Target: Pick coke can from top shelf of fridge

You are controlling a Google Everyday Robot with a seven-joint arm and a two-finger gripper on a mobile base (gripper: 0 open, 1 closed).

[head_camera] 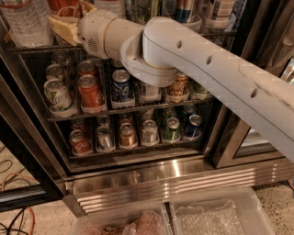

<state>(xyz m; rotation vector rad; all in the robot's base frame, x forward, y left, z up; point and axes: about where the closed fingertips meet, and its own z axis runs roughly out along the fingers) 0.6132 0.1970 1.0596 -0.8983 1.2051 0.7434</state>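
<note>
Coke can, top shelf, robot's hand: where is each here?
coke can (pixel 67 6), camera view, its red side at the picture's top edge.
top shelf (pixel 32 47), camera view, its front rail.
hand (pixel 65 24), camera view, tan end above the top shelf, by the can.

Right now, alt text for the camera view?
White robot arm reaches into an open drinks fridge, its end effector at the top shelf by a red can cut off at the picture's top edge. Two lower racks hold rows of cans.
</note>
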